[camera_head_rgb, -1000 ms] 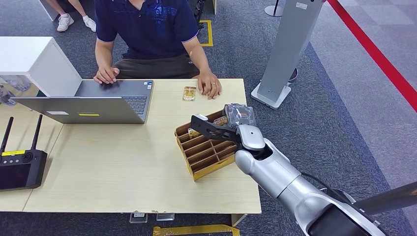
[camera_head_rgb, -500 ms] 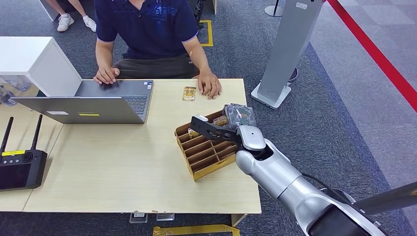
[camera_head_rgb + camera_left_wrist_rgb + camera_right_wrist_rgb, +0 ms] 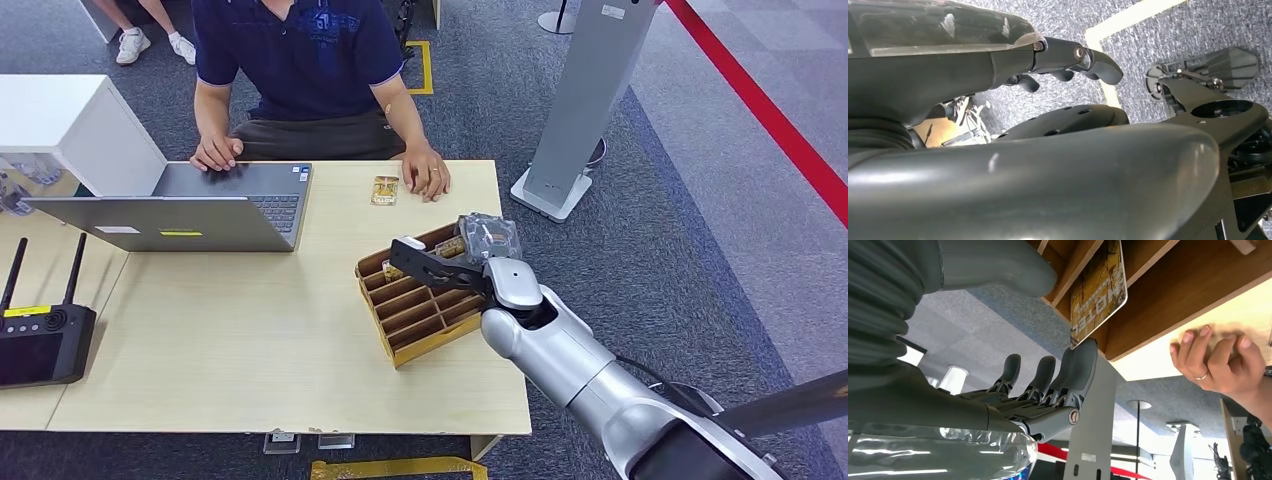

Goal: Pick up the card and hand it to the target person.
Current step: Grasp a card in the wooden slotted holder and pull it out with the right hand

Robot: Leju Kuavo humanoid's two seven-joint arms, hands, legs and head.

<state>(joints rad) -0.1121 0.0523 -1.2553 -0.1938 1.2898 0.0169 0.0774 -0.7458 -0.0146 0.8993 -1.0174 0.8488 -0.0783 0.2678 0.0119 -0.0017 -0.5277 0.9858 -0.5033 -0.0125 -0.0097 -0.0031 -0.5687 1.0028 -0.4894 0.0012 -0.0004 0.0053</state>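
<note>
The right hand (image 3: 432, 262) is stretched out over the wooden divider box (image 3: 420, 315), fingers (image 3: 1075, 367) spread, nothing gripped. From the right wrist view, a card (image 3: 1096, 290) is seen standing in the box, one fingertip at its edge. Another card (image 3: 385, 190) lies beyond the box, beside the person's hand (image 3: 428, 178). The left hand (image 3: 1068, 57) is seen hanging with open, extended fingers, nothing held.

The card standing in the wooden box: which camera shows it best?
The right wrist view: the card stands close up in the wooden organiser box, lettering readable, the right hand reaching toward it. The head view gives a small yellowish sliver; the left wrist view faces carpet.
</note>
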